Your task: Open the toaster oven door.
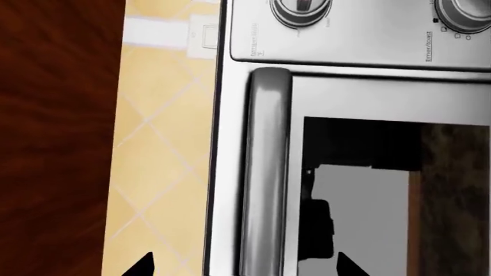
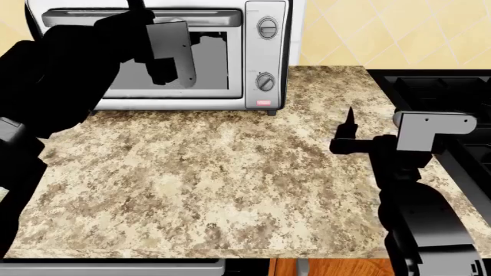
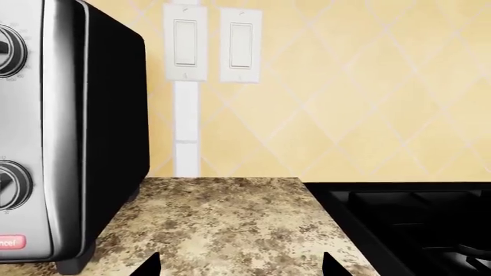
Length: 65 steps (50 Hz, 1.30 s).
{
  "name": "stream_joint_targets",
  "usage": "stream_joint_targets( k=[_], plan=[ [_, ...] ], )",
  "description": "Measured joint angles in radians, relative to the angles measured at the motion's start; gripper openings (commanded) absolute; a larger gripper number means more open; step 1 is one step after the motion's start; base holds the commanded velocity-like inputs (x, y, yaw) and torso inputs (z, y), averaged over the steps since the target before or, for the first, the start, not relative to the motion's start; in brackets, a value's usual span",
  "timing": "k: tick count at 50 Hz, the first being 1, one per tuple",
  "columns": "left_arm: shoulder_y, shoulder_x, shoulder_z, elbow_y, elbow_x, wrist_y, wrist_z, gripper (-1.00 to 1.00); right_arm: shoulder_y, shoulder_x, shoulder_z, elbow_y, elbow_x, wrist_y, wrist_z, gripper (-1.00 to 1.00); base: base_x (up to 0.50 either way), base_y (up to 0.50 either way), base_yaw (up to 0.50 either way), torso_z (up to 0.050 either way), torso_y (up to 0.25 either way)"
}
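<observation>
Granite-patterned surface (image 2: 230, 190) carries the toaster oven (image 2: 265, 54) at its far left, backed against a yellow tiled wall (image 3: 360, 98). The toaster oven door (image 1: 360, 98) is shut, its grey glass window (image 1: 368, 195) flush in the silver frame, and the silver bar handle (image 1: 265, 172) runs along the door's upper edge. On the right panel sit 2 round knobs (image 2: 266, 27) one above the other, with a small red label (image 2: 263, 103) below them.

The left gripper (image 1: 244, 263) is raised in front of the door at handle height. In the left wrist view its 2 dark fingertips (image 1: 144, 264) stand well apart, spread on either side of the handle's line, and nothing is pinched between the jaws; whether they touch the bar cannot be told.

The right gripper (image 3: 241, 265) hangs over the right part of the surface, well apart from the oven. Its jaws are spread too and hold nothing, facing the wall with 2 white switches (image 3: 211, 43). A black stove (image 2: 437, 92) lies just beside the surface on the right.
</observation>
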Motion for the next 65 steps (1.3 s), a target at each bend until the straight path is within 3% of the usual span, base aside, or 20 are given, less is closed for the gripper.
stream_joint_targets(
  k=[37, 51, 52, 65],
  plan=[
    [-0.065, 0.164, 0.054, -0.411, 0.020, 0.229, -0.073, 1.00, -0.007, 0.017, 0.009, -0.002, 0.011, -0.004, 0.014, 1.00, 0.00, 0.00, 0.00, 0.000, 0.000],
    [-0.083, 0.203, 0.099, -0.487, 0.001, 0.260, -0.094, 1.00, -0.013, 0.021, 0.013, -0.003, 0.016, -0.006, 0.019, 1.00, 0.00, 0.00, 0.00, 0.000, 0.000],
    [-0.084, 0.204, 0.105, -0.490, -0.002, 0.261, -0.095, -1.00, -0.013, 0.021, 0.013, -0.003, 0.017, -0.007, 0.019, 1.00, 0.00, 0.00, 0.00, 0.000, 0.000],
    [-0.098, 0.214, 0.158, -0.506, -0.045, 0.260, -0.117, -1.00, -0.016, 0.023, 0.015, 0.002, 0.021, -0.014, 0.022, 1.00, 0.00, 0.00, 0.00, 0.000, 0.000]
  ],
)
